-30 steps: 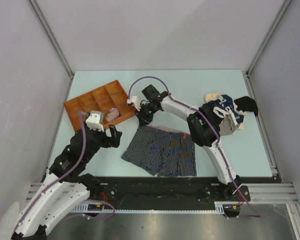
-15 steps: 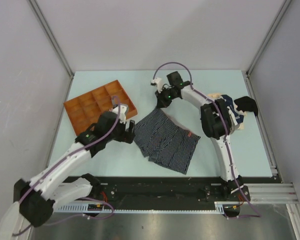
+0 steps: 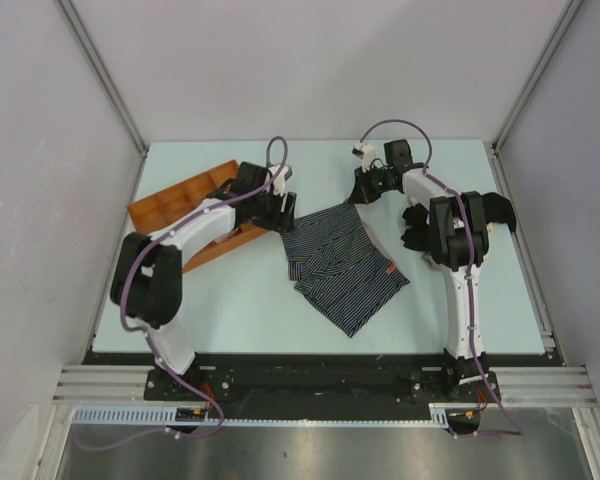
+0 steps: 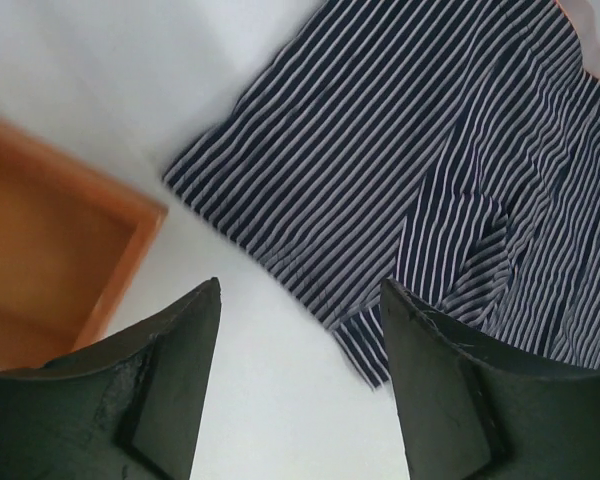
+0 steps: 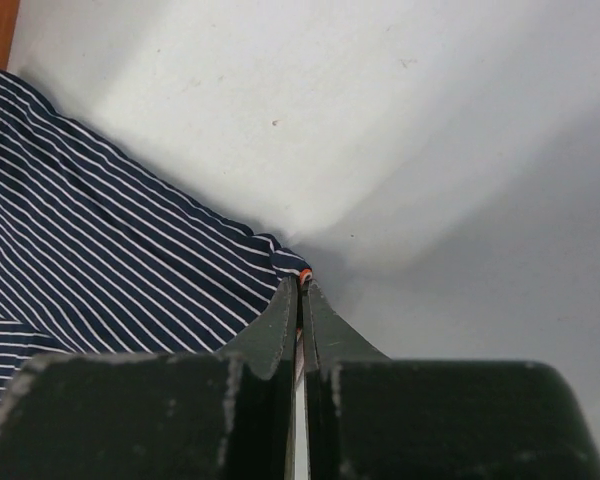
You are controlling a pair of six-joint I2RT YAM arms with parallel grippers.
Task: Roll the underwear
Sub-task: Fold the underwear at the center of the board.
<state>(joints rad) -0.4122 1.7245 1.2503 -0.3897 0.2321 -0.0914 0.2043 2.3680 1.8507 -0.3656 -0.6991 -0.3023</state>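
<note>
Dark navy underwear with thin white stripes (image 3: 342, 266) lies partly folded and rumpled on the table's middle. My right gripper (image 3: 364, 196) is at its far corner, shut on that corner's hem (image 5: 292, 266), where a bit of orange trim shows at the fingertips. The striped cloth (image 5: 100, 240) spreads left from my right gripper (image 5: 302, 282). My left gripper (image 3: 285, 214) hovers over the garment's left edge (image 4: 310, 200). In the left wrist view the left gripper (image 4: 300, 290) is open, with only bare table and a cloth corner between its fingers.
The orange compartmented tray (image 3: 170, 206) stands at the far left, partly under my left arm; its corner (image 4: 130, 240) is just left of the left fingers. A black garment (image 3: 499, 208) peeks out behind my right arm at the right edge.
My right gripper shut on the garment's corner and dragged it toward the far right. My left arm swung from the near left, over the tray, to the garment's left edge.
</note>
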